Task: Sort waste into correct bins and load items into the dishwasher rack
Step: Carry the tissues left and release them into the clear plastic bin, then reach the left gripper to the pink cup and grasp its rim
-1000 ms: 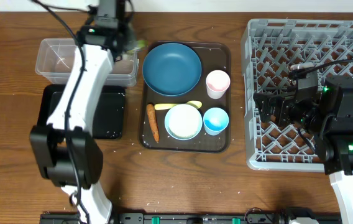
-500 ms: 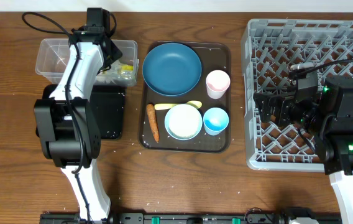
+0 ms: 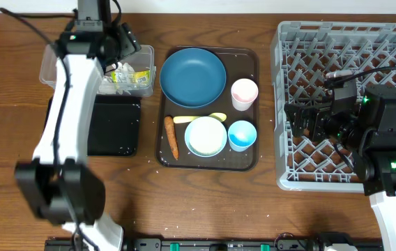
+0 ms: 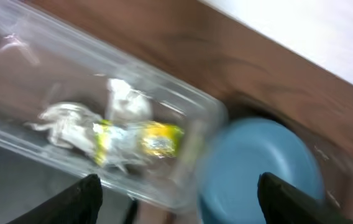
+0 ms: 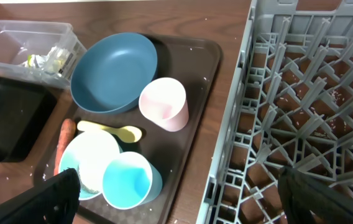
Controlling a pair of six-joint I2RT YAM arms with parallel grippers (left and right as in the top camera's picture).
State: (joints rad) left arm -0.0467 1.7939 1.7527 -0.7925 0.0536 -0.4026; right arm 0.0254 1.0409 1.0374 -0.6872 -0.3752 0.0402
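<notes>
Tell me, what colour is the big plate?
Dark blue. The plate shows best from overhead.

Clear tub (image 3: 50, 66) partly under left arm (image 3: 72, 118), blurred in wrist view; grey rack (image 3: 279, 104) cropped right

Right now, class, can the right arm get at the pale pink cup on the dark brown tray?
Probably yes: the pale pink cup sits uncovered near the dark brown tray's rack-side edge, with the open right tool facing it from over the grey plastic rack.

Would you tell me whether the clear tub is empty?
Not empty: crumpled white paper and a yellow-green wrapper lie inside the clear tub.
</notes>
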